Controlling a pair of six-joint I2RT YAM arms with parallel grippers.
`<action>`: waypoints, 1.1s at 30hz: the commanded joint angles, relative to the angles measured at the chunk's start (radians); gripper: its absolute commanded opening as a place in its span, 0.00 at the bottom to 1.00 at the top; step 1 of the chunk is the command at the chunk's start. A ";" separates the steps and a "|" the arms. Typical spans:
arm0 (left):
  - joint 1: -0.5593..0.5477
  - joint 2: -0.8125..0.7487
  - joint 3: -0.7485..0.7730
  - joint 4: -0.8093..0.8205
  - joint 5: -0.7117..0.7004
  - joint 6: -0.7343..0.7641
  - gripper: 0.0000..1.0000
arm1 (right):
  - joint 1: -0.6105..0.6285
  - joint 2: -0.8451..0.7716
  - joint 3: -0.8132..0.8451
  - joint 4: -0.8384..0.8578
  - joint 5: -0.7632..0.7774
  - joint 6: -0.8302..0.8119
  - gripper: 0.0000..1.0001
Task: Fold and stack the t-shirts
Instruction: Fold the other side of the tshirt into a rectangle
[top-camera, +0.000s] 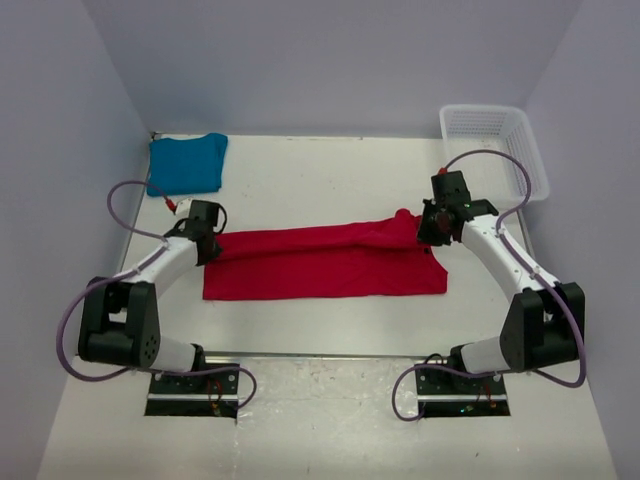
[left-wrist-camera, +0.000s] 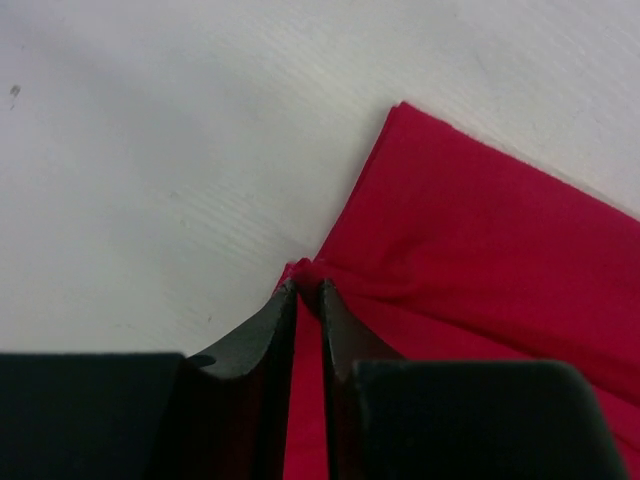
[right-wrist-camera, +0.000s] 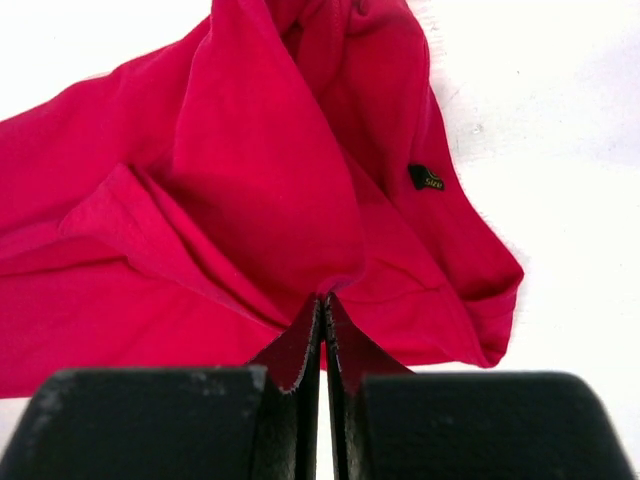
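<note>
The red t-shirt (top-camera: 320, 262) lies stretched left to right across the middle of the table as a long folded band. My left gripper (top-camera: 207, 248) is at its left end. In the left wrist view its jaws (left-wrist-camera: 307, 290) stand only a narrow slit apart, with a pucker of the red cloth (left-wrist-camera: 480, 250) between the tips. My right gripper (top-camera: 432, 232) holds the right end raised; there the jaws (right-wrist-camera: 324, 300) are pressed shut on a fold of red cloth (right-wrist-camera: 250, 170). The teal-blue t-shirt (top-camera: 186, 163) lies folded at the back left.
A white mesh basket (top-camera: 495, 145) stands at the back right corner. Grey walls close in the table on the left, back and right. A small black label (right-wrist-camera: 427, 178) shows on the red cloth near the right gripper.
</note>
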 joint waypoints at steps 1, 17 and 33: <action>-0.010 -0.139 -0.067 0.039 -0.068 -0.092 0.16 | 0.005 -0.068 -0.033 0.037 0.032 0.026 0.00; -0.087 -0.273 -0.029 0.028 -0.051 -0.100 0.63 | 0.019 -0.077 -0.124 0.071 0.040 0.038 0.00; -0.124 -0.067 0.040 0.087 0.032 -0.010 0.00 | 0.138 -0.222 -0.253 0.038 0.112 0.158 0.49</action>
